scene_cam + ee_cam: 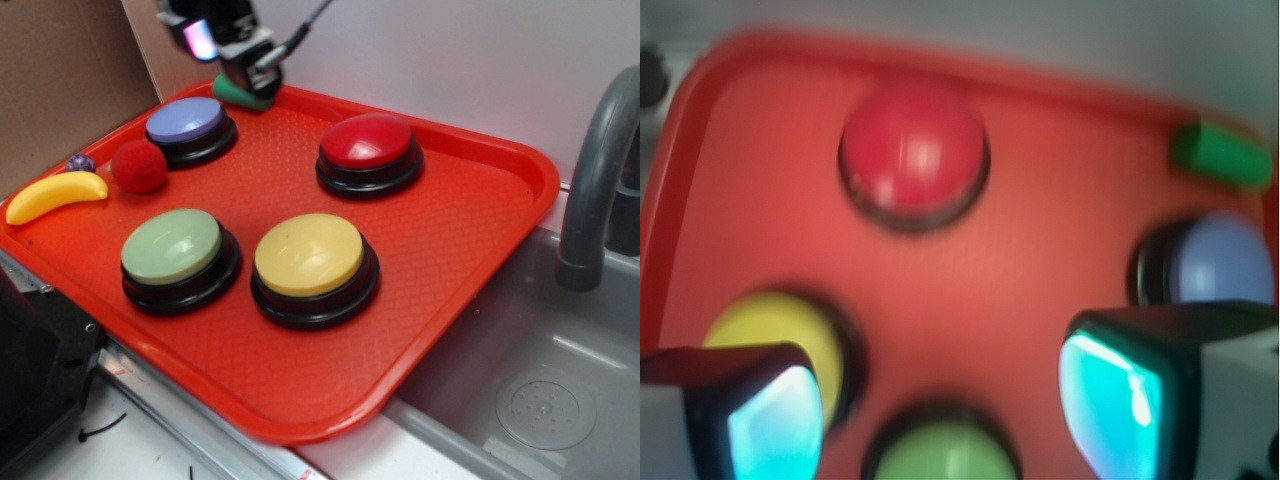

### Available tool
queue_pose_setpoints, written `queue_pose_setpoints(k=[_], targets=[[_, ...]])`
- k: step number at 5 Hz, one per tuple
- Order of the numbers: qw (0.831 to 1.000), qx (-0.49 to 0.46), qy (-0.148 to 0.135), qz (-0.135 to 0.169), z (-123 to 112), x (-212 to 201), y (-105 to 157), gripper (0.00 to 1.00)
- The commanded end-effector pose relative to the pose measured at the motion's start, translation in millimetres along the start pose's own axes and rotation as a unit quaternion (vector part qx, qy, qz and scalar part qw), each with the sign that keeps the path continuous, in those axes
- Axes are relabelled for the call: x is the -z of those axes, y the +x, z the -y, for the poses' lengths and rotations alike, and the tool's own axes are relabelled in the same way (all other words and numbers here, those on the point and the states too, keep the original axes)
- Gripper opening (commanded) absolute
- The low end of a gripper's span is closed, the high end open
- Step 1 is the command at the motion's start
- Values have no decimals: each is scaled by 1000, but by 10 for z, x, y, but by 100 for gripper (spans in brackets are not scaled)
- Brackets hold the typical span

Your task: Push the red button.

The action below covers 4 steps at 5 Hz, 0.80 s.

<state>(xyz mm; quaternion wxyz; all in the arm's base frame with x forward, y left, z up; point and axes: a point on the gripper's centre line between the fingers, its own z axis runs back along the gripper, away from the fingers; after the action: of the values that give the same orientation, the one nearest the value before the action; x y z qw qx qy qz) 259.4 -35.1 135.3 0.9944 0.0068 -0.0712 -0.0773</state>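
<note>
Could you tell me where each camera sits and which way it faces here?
Exterior: off the robot, above the near side of the red tray, looking obliquely down; the gripper shows at the top, near the blue button.
Wrist: on the arm, blurred, looking down between two glowing fingers at the red button.
Shared: all four buttons, the tray and the green block.

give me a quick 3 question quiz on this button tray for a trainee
1. True or false: the gripper is touching the red button.
2. Which button lies nearest the banana? A yellow, B green, C red
3. Fill in: the small fuzzy red ball sits beside the ____ button.

Key: 1 false, it hangs in the air above the red tray, among the buttons. 2 B. 3 blue.
</note>
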Motion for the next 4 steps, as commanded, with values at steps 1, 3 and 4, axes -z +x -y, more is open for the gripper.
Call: queue_pose_setpoints(k=[1, 3, 4], targets=[[1000, 0, 1, 10, -11, 304, 413, 100], [1000, 21, -8, 15, -19, 625, 401, 100], [999, 36, -5, 3, 11, 818, 414, 100]])
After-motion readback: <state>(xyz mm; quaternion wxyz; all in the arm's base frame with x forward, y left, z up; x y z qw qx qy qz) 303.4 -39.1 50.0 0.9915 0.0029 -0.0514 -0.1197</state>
